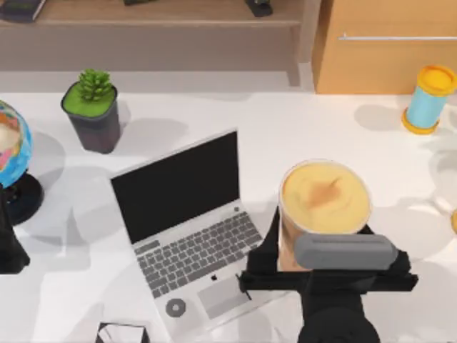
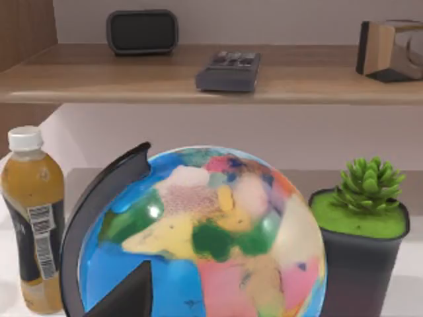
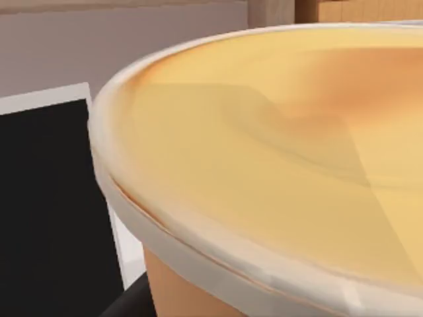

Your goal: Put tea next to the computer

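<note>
1. The right end effector point(image 1: 325, 246) sits at the near right of the tabletop point(image 1: 300, 128), its dark fingers spread on either side of the tea point(image 1: 325, 204) and pressed against the cup's sides, so it is clamped on the cup.
2. The tea is a large tapered peach-orange cup with a pale rim and a creamy yellow-orange top bearing a darker swirl; in the right wrist view its top point(image 3: 277, 145) is very close, with the peach wall below the rim.
3. The cup stands upright just to the right of the computer point(image 1: 189, 229), near the right edge of its keyboard; I cannot tell whether its base rests on the tabletop.
4. The computer is an open silver laptop with a black screen, grey keys and a light trackpad, turned at an angle in the middle of the tabletop.
5. The left end effector point(image 1: 11, 250) is parked at the left edge, beside a globe point(image 1: 11, 146); whether its fingers are apart I cannot tell.
6. A potted plant point(image 1: 93, 107) stands at the far left, and a blue cylinder with yellow ends point(image 1: 428, 100) at the far right.
</note>
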Motion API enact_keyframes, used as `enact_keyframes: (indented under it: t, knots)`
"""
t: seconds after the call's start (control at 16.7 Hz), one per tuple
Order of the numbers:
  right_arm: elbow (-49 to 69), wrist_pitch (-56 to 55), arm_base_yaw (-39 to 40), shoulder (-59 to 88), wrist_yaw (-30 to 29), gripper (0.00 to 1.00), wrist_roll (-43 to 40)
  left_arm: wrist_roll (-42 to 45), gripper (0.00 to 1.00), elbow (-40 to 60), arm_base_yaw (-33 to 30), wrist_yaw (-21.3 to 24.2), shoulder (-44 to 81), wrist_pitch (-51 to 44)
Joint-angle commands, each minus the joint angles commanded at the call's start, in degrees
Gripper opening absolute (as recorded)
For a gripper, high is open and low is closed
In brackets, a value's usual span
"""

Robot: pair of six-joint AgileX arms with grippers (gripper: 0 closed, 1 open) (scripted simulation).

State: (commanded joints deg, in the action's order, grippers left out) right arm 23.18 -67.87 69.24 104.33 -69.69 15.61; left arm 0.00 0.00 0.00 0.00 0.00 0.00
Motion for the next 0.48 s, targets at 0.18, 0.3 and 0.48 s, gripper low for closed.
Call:
enact_keyframes:
  t: [0.18,0.3,0.48]
  knots:
    - [-1.42,0.03,-0.33,2.08,-0.06,0.0,0.1,0.0,1.0,0.0,0.0,0.0,0.0,0.0]
    - [-1.5,0.07,-0.34,2.17,-0.05,0.0,0.11,0.0,1.0,0.0,0.0,0.0,0.0,0.0]
    - [-1.5,0.07,-0.34,2.17,-0.05,0.08,0.11,0.0,1.0,0.0,0.0,0.0,0.0,0.0]
